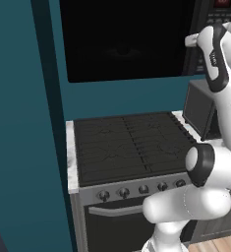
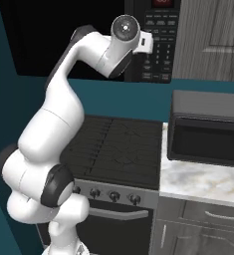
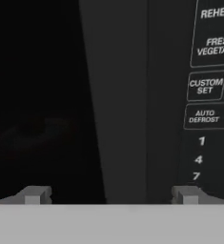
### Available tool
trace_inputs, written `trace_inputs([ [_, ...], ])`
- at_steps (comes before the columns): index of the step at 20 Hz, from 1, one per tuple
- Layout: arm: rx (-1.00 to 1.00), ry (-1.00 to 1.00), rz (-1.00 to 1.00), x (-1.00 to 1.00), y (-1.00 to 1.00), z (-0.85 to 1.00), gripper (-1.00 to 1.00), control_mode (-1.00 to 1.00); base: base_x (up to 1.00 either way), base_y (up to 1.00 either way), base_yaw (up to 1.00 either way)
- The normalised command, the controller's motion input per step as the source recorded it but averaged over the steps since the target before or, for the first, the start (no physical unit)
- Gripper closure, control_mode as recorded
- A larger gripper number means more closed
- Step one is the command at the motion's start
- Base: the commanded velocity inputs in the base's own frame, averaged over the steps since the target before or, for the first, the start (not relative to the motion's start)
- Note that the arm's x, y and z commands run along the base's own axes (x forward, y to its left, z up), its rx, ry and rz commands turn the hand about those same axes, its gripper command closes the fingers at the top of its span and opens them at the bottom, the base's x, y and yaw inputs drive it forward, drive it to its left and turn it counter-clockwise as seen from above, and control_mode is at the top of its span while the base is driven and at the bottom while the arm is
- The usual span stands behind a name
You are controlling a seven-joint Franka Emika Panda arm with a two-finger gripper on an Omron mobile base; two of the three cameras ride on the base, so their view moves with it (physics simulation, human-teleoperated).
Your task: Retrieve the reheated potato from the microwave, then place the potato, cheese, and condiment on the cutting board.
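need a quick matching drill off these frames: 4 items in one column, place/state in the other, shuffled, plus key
Items:
1. microwave
2. gripper
3. stove
4. grey box appliance

Place or state:
A. on the marble counter, right of the burners
B. wall-mounted, door shut
C. open, facing the door edge beside the keypad
D. below the microwave, knobs along its front

Pairs: 1-B, 2-C, 3-D, 4-A
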Motion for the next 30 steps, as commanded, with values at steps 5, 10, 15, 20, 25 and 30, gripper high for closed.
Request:
trace_inputs([
  [5, 0.0, 0.0, 0.0, 0.45, 0.0, 0.0, -1.0, -1.0, 0.0, 0.0, 0.0],
  [10, 0.0, 0.0, 0.0, 0.46, -0.02, 0.0, -1.0, -1.0, 0.0, 0.0, 0.0],
  [15, 0.01, 0.0, 0.05, 0.37, -0.08, 0.0, -1.0, -1.0, 0.0, 0.0, 0.0],
  [20, 0.03, 0.0, 0.1, 0.28, -0.11, 0.0, -1.0, -1.0, 0.0, 0.0, 0.0],
  [25, 0.07, 0.02, 0.13, 0.3, -0.09, 0.0, 1.0, -1.0, 0.0, 0.0, 0.0],
  [30, 0.14, 0.06, 0.11, 0.23, -0.03, 0.0, 1.0, -1.0, 0.0, 0.0, 0.0],
])
